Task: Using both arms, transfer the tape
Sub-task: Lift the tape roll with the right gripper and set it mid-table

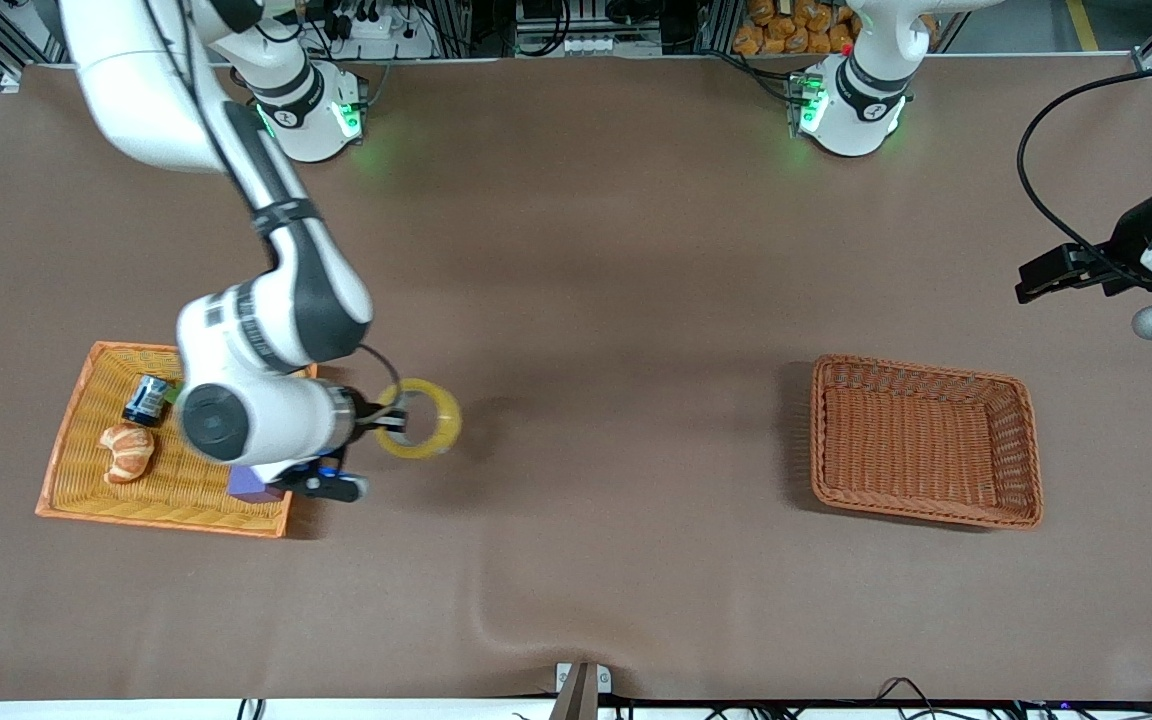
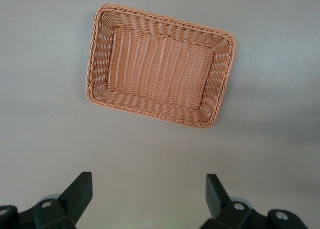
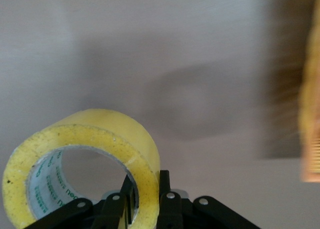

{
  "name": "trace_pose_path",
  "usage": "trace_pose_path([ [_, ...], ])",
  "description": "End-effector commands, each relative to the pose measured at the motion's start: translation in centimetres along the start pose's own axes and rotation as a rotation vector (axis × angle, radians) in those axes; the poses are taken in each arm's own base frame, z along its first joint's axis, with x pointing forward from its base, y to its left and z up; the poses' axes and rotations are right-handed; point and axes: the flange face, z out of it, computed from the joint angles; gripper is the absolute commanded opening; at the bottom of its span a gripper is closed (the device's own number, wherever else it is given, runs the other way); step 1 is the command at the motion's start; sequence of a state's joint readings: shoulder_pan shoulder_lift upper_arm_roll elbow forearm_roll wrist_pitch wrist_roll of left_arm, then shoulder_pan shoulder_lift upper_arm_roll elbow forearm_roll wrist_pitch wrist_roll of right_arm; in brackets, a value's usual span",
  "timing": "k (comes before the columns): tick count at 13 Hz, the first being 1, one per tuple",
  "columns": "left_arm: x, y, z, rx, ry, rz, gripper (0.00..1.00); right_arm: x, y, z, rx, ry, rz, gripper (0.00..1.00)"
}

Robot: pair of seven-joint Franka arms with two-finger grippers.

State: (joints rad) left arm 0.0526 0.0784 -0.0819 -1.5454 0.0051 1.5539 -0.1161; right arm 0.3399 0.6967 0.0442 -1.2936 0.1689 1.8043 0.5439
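The tape (image 1: 423, 418) is a yellowish ring roll held up over the brown table, just beside the orange tray. My right gripper (image 1: 388, 414) is shut on its wall, one finger inside the hole and one outside. In the right wrist view the tape (image 3: 85, 159) fills the near part, clamped between the black fingers (image 3: 164, 189). My left gripper (image 1: 1036, 278) is open and empty, waiting in the air at the left arm's end of the table. In the left wrist view its gripper (image 2: 149, 191) has the jaws wide apart over bare table.
An orange tray (image 1: 76, 490) at the right arm's end holds a croissant toy (image 1: 127, 451), a small blue can (image 1: 146, 399) and a purple cube (image 1: 249, 486) partly under the arm. An empty brown wicker basket (image 1: 926, 442) stands toward the left arm's end, also in the left wrist view (image 2: 100, 54).
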Motion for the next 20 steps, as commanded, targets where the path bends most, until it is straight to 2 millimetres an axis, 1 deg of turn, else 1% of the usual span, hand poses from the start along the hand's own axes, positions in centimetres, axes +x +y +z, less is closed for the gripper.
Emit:
trace_pose_path([
  [1, 0.0, -0.1, -0.5, -0.014, 0.001, 0.012, 1.0, -3.6, -7.0, 4.7, -0.007, 0.031, 0.071, 0.0],
  [3, 0.0, 0.1, -0.6, -0.015, 0.002, 0.014, 1.0, -5.4, -10.0, 7.8, -0.007, 0.053, 0.1, 0.0],
  [4, 0.1, 0.2, -0.5, -0.012, 0.004, 0.015, 1.0, -6.5, -11.3, 9.6, -0.039, 0.069, 0.105, 0.0],
  [5, 0.1, 0.2, -0.5, -0.014, 0.004, 0.013, 1.0, -7.3, -12.4, 11.5, -0.069, 0.083, 0.109, 0.0],
  [6, 0.0, 0.2, -0.5, -0.017, 0.004, 0.014, 1.0, -8.3, -13.5, 12.9, -0.077, 0.092, 0.112, 0.0],
  [7, 0.0, 0.6, -0.5, -0.021, 0.003, 0.009, 1.0, -8.5, -13.8, 13.5, -0.074, 0.1, 0.113, 0.19],
  [8, -0.1, 1.2, -0.5, -0.02, 0.003, 0.02, 1.0, -8.4, -13.7, 13.6, -0.074, 0.1, 0.125, 0.58],
  [9, -0.2, 2.4, -0.4, -0.016, 0.002, 0.038, 1.0, -7.9, -13.3, 13.3, -0.078, 0.105, 0.129, 1.0],
  [11, 0.6, 2.9, 0.9, -0.019, -0.011, 0.036, 1.0, -6.7, -12.3, 11.2, -0.069, 0.117, 0.147, 1.0],
  [12, 0.9, 4.3, 1.5, -0.019, -0.008, 0.048, 1.0, -5.5, -10.8, 9.6, -0.073, 0.118, 0.158, 1.0],
  [13, 1.2, 5.8, 2.4, -0.018, -0.016, 0.054, 1.0, -4.3, -9.5, 8.5, -0.075, 0.108, 0.165, 1.0],
  [14, 1.4, 8.0, 3.2, -0.02, -0.015, 0.062, 1.0, -3.5, -8.8, 6.3, -0.067, 0.111, 0.145, 1.0],
  [15, 1.4, 11.6, 4.4, -0.034, -0.015, 0.07, 1.0, -2.0, -6.9, 3.9, -0.067, 0.106, 0.128, 1.0],
  [17, 1.8, 18.0, 8.0, -0.044, -0.014, 0.018, 1.0, 1.2, -0.4, -0.8, -0.064, 0.072, 0.09, 1.0],
  [18, 1.7, 21.5, 9.6, -0.061, 0.007, -0.011, 1.0, 2.4, 3.0, -3.9, -0.05, 0.072, 0.052, 1.0],
  [19, 1.1, 24.7, 10.3, -0.086, 0.032, -0.037, 1.0, 3.2, 6.7, -6.5, -0.041, 0.07, 0.028, 1.0],
  [20, 0.1, 28.4, 11.7, -0.097, 0.04, -0.068, 1.0, 4.2, 10.0, -7.7, -0.041, 0.062, 0.013, 1.0],
])
